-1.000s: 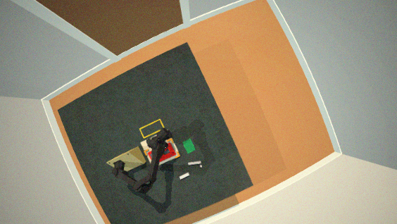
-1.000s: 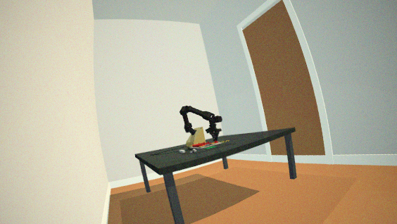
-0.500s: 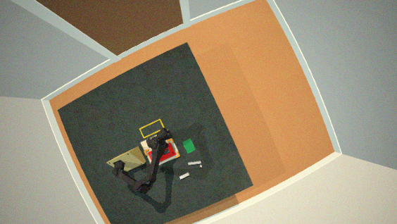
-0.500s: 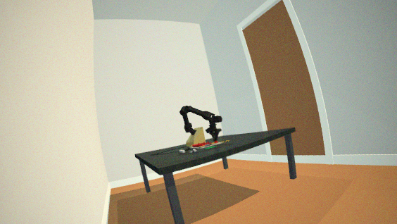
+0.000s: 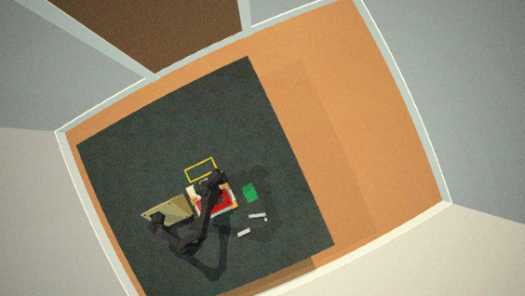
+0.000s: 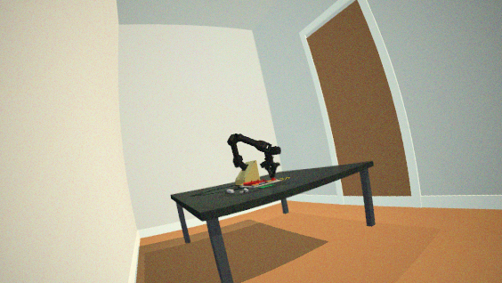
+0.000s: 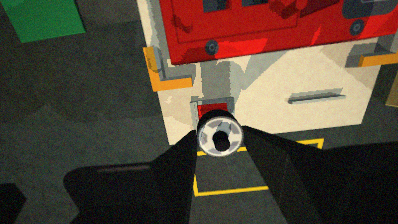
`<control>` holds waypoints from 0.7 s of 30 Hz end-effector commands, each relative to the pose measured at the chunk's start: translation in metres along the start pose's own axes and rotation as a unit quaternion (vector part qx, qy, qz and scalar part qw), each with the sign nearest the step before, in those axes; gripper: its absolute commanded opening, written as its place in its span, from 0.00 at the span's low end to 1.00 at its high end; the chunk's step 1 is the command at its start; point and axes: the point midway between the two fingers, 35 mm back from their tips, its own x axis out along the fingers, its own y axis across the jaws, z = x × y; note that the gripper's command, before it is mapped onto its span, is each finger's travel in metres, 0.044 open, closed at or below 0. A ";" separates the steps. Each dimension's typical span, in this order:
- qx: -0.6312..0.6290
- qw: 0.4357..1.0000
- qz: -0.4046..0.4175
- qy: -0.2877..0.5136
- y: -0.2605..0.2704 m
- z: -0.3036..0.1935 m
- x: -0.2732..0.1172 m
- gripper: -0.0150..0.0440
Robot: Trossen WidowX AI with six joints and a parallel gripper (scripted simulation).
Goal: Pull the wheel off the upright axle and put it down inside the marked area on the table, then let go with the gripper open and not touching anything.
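The wheel (image 7: 206,136), pale-faced with a dark tyre, sits around the upright dark axle (image 7: 221,143) in the wrist view. A small red base (image 7: 212,107) shows behind it at the edge of the cream board (image 7: 270,110). My gripper (image 7: 218,132) (image 6: 272,176) points down and is shut on the wheel, one finger on each side. The marked area is a yellow outline (image 7: 232,191) (image 5: 198,164) (image 6: 287,178) on the table, just beyond the board's edge. The fingers partly hide it in the wrist view. The arm hides the wheel in the top view.
A red panel (image 7: 235,42) lies on the board, with orange corner brackets (image 7: 172,83) around it. A green piece (image 5: 249,193) (image 7: 45,19) lies beside the board. White pieces (image 5: 257,215) (image 5: 243,232) lie farther off. A beige wedge (image 5: 173,208) (image 6: 250,174) stands near the arm's base.
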 end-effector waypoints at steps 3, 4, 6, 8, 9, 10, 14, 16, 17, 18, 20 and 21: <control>-0.007 1.000 0.004 0.001 -0.001 -0.002 -0.010 0.25; -0.007 1.000 0.004 0.001 -0.001 -0.002 -0.010 0.25; -0.007 1.000 0.004 0.001 -0.001 -0.002 -0.011 0.25; -0.007 1.000 0.004 0.001 -0.001 -0.002 -0.011 0.25; -0.008 1.000 0.004 0.001 -0.001 -0.002 -0.012 0.25; -0.008 1.000 0.004 0.001 -0.001 -0.002 -0.012 0.25; -0.008 1.000 0.005 0.001 -0.001 -0.003 -0.013 0.25; -0.008 1.000 0.005 0.001 -0.001 -0.003 -0.014 0.25; -0.008 1.000 0.005 0.001 -0.001 -0.003 -0.014 0.25; -0.008 1.000 0.005 0.001 -0.001 -0.003 -0.015 0.25; -0.008 1.000 0.005 0.001 -0.001 -0.003 -0.015 0.25; -0.008 1.000 0.005 0.001 -0.001 -0.003 -0.016 0.25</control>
